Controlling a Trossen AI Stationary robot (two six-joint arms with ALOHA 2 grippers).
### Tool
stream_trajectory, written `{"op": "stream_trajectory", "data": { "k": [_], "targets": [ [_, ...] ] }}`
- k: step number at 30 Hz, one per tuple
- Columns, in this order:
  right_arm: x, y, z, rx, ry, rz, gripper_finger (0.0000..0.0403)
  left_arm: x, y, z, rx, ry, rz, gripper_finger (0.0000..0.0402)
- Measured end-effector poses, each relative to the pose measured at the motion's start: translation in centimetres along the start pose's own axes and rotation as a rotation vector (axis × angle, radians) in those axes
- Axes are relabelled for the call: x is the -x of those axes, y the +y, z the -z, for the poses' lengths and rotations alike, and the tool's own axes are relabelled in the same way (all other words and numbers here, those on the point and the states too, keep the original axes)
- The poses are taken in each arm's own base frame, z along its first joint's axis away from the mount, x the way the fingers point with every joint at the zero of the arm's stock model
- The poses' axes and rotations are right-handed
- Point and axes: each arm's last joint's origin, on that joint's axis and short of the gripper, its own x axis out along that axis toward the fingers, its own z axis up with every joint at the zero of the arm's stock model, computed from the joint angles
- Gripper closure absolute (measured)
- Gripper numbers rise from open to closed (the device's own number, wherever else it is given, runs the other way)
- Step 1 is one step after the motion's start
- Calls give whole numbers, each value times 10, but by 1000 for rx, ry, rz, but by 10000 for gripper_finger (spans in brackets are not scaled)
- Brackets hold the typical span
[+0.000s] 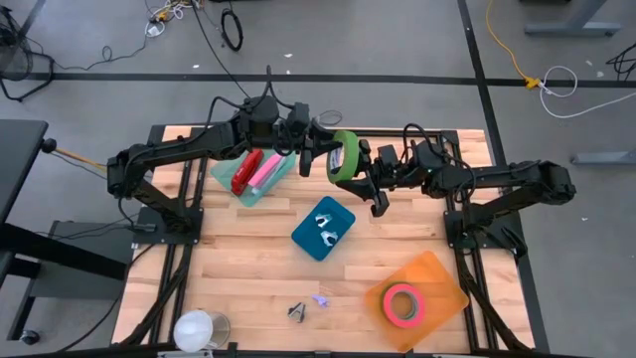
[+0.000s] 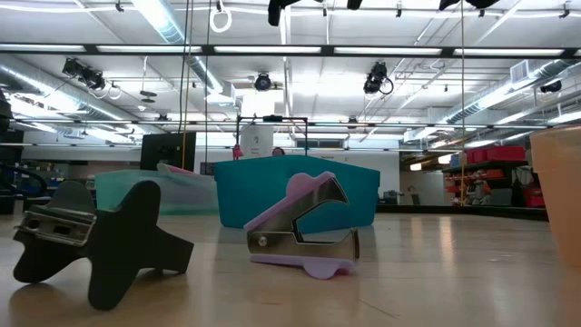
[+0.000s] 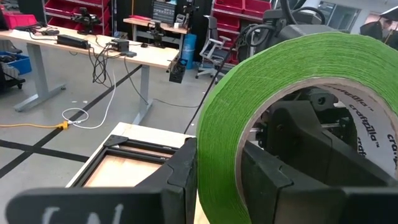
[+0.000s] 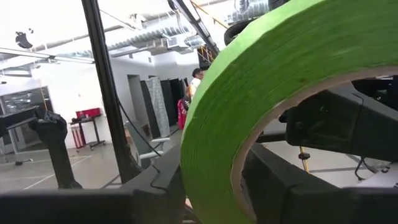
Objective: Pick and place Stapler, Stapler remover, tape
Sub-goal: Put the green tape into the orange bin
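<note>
Meeting above the table's far half, the left gripper and right gripper both reach the green tape roll, apparently a mid-air handover: the left's fingers pinch the roll's wall, one inside the core, while the right's fingers straddle the opposite wall, though whether they have clamped cannot be told. Below the left gripper a teal tray holds a red stapler; nearer the right, a blue bin carries a staple remover, and an orange tray with pink tape sits well beneath it. Two more staple removers lie loose on bare wood, leaving open room between the containers
</note>
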Motion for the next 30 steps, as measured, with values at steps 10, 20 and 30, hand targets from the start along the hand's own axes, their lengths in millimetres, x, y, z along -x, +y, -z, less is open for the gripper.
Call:
{"op": "stream_trajectory", "data": {
  "k": [10,20,30],
  "targets": [
    [0,1,-2,-5,-20,-7,267,0,0,-1,-4,-10,-14,259],
    [0,1,-2,-7,-22,-8,303,0,0,-1,3,-11,-20,180],
    [0,1,-2,-4,-21,-19,293,15,-5,-11,-6,-29,-8,180]
  ]
}}
